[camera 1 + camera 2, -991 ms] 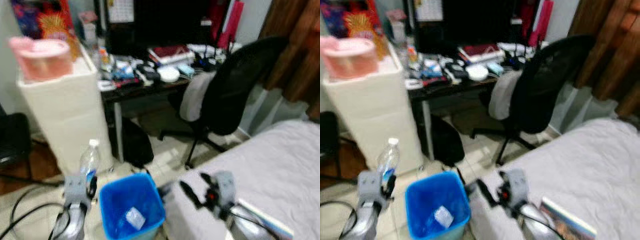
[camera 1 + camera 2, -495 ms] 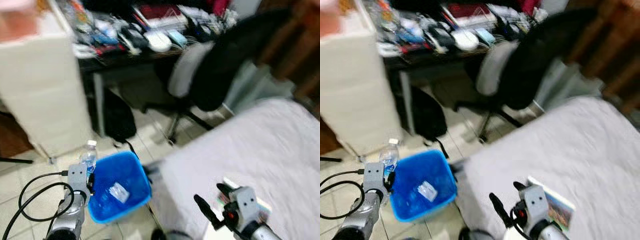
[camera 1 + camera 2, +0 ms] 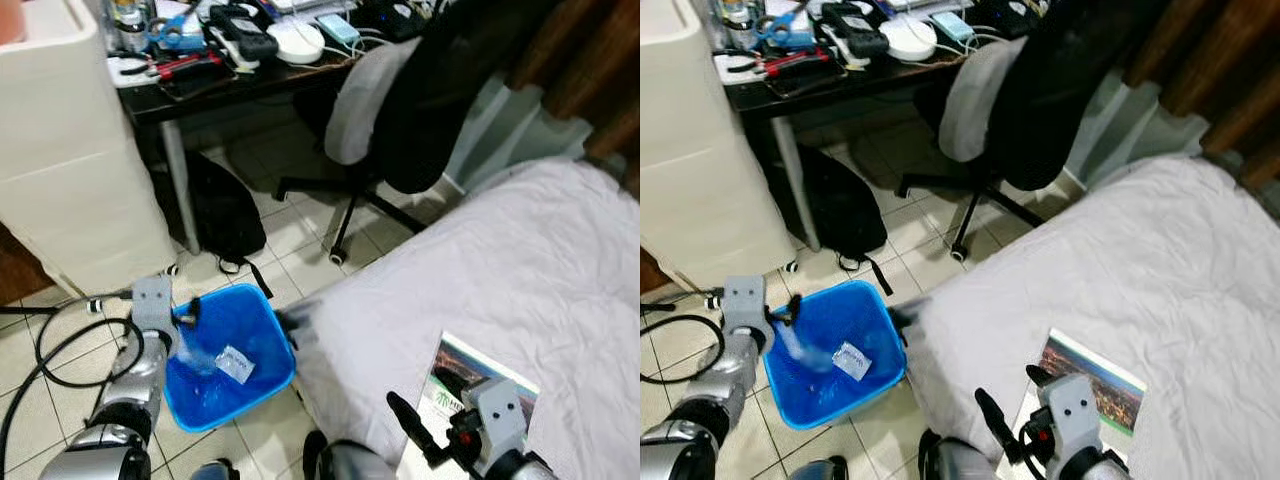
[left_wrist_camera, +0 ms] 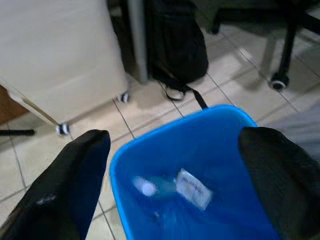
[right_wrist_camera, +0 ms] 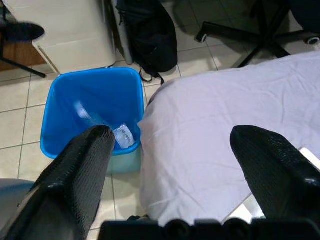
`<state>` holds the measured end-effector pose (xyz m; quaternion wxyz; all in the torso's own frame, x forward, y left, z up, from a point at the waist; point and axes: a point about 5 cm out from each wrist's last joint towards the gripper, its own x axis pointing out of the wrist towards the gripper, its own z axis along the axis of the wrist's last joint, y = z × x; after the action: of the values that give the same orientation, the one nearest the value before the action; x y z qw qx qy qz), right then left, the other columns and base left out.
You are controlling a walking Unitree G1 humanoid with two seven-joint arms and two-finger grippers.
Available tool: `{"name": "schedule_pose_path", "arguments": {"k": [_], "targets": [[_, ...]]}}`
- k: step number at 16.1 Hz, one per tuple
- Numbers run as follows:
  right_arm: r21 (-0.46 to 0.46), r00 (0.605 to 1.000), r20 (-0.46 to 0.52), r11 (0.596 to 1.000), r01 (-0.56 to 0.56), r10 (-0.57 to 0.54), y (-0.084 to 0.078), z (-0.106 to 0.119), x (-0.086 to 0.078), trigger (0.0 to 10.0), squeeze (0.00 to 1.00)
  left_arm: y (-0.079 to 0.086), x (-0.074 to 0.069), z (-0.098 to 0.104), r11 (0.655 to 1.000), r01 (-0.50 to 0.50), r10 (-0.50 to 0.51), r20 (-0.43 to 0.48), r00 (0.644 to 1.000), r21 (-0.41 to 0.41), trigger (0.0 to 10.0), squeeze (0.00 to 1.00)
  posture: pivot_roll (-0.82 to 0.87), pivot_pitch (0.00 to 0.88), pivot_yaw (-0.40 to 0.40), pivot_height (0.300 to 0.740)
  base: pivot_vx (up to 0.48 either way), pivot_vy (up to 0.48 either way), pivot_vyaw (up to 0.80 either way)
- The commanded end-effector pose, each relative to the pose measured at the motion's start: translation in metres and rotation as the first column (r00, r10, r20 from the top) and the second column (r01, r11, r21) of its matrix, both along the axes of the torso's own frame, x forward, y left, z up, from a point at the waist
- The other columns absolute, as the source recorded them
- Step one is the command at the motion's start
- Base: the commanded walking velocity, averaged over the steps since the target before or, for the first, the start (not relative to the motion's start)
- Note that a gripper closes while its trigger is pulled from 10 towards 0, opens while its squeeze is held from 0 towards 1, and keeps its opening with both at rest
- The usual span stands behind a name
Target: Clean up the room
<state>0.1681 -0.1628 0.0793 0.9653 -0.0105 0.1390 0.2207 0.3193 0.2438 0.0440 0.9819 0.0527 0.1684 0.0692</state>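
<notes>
Dropped from the left gripper (image 4: 170,150) since a moment ago, the bottle (image 4: 150,186) now lies blurred inside the blue bin (image 3: 270,310), below and between the spread, empty fingers (image 4: 82,165), next to a small wrapper (image 4: 191,188). At the near right, the right gripper (image 5: 170,155) hangs over the bed (image 3: 520,270) edge, fingers (image 5: 85,160) wide and holding nothing, with a book (image 3: 455,375) just beside it. Beyond the bin sit a black backpack (image 3: 222,212), a white cabinet (image 3: 70,150), an office chair (image 3: 420,110) and a cluttered surface (image 3: 240,80).
</notes>
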Motion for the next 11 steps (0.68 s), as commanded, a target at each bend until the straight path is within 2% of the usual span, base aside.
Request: {"name": "schedule_pose_path", "arguments": {"k": [1, 2, 3, 5, 6, 7, 8, 9, 10, 11], "targets": [[-0.012, 1.0, -0.013, 1.0, 0.016, -0.016, -0.001, -0.002, 0.0, 10.0, 0.0, -0.005, -0.006, -0.011, 0.999, 0.009, -0.011, -0.041, 0.999, -0.031, 10.0, 0.0, -0.27, 0.27, -0.158, 0.74, 0.0, 0.0, 0.0], [-0.006, 0.999, 0.005, 0.999, 0.045, -0.045, 0.0, -0.004, 0.009, 10.0, 0.0, -0.02, -0.008, -0.014, 0.994, 0.099, -0.1, -0.007, 0.995, -0.052, 10.0, 0.0, -0.22, 0.231, -0.123, 0.74, 0.0, 0.0, 0.0], [0.002, 0.998, 0.011, 0.998, 0.062, -0.062, 0.0, -0.005, 0.015, 10.0, 0.0, -0.027, -0.012, -0.016, 0.987, 0.147, -0.146, 0.018, 0.989, -0.071, 10.0, 0.0, -0.19, 0.203, -0.104, 0.74, 0.0, 0.0, 0.0], [0.004, 0.995, 0.033, 0.996, 0.094, -0.094, 0.001, -0.007, 0.025, 10.0, 0.0, -0.037, -0.024, -0.017, 0.971, 0.218, -0.209, 0.095, 0.973, -0.098, 10.0, 0.0, -0.14, 0.161, -0.076, 0.74, 0.0, 0.0, 0.0], [0.006, 0.99, 0.057, 0.992, 0.128, -0.128, 0.0, -0.005, 0.031, 10.0, 0.0, -0.045, -0.036, -0.01, 0.957, 0.266, -0.246, 0.163, 0.955, -0.114, 10.0, 0.0, -0.11, 0.128, -0.059, 0.74, 0.0, 0.0, 0.0], [0.002, 0.983, 0.08, 0.986, 0.167, -0.166, -0.001, -0.004, 0.039, 10.0, 0.0, -0.054, -0.046, 0.005, 0.942, 0.32, -0.291, 0.23, 0.929, -0.103, 10.0, 0.0, -0.07, 0.083, -0.047, 0.74, 0.0, 0.0, 0.0], [0.021, 0.97, 0.122, 0.978, 0.209, -0.21, -0.001, 0.0, 0.047, 10.0, 0.0, -0.07, -0.055, 0.032, 0.917, 0.396, -0.363, 0.321, 0.875, -0.043, 10.0, 0.0, 0.0, 0.005, -0.032, 0.74, 0.0, 0.0, 0.0], [0.035, 0.959, 0.155, 0.972, 0.234, -0.237, 0.0, 0.003, 0.055, 10.0, 0.0, -0.079, -0.055, 0.047, 0.9, 0.436, -0.407, 0.371, 0.835, 0.004, 10.0, 0.0, 0.02, 0.0, -0.024, 0.74, 0.0, 0.0, 0.0], [0.037, 0.954, 0.173, 0.97, 0.242, -0.245, 0.0, 0.005, 0.058, 10.0, 0.0, -0.082, -0.056, 0.052, 0.893, 0.451, -0.423, 0.385, 0.82, 0.021, 10.0, 0.0, 0.02, 0.0, -0.024, 0.74, 0.0, 0.0, 0.0], [0.052, 0.939, 0.202, 0.961, 0.272, -0.277, -0.005, 0.008, 0.064, 10.0, 0.0, -0.092, -0.057, 0.065, 0.879, 0.474, -0.451, 0.416, 0.79, 0.054, 10.0, 0.0, 0.04, 0.0, -0.017, 0.74, 0.0, 0.0, 0.0]]}}
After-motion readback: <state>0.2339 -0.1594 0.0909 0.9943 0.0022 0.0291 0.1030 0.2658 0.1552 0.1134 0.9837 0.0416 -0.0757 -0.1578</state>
